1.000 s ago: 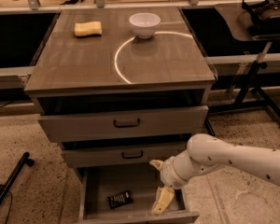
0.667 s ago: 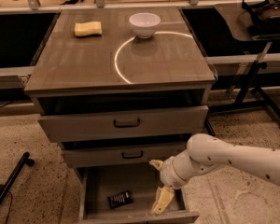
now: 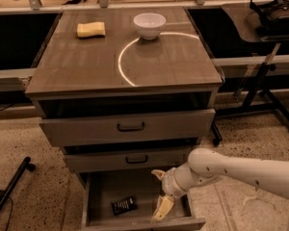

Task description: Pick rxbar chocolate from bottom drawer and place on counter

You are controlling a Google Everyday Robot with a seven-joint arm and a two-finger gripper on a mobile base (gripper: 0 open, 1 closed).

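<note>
The bottom drawer (image 3: pixel 98 186) is pulled out, and the rxbar chocolate (image 3: pixel 124 205) lies flat on its floor, left of centre. My gripper (image 3: pixel 160 193) hangs inside the drawer's right half, a short way right of the bar and not touching it. It is open: one pale finger (image 3: pixel 163 208) points down toward the drawer front, the other sits higher near the middle drawer. The counter (image 3: pixel 86 66) above carries a bright curved light arc.
On the counter stand a yellow sponge (image 3: pixel 91 29) at the back left and a white bowl (image 3: pixel 149 24) at the back centre. The two upper drawers (image 3: pixel 130 126) are partly out. A black stand leg (image 3: pixel 9 189) crosses the floor at left; a table with a VR headset stands right.
</note>
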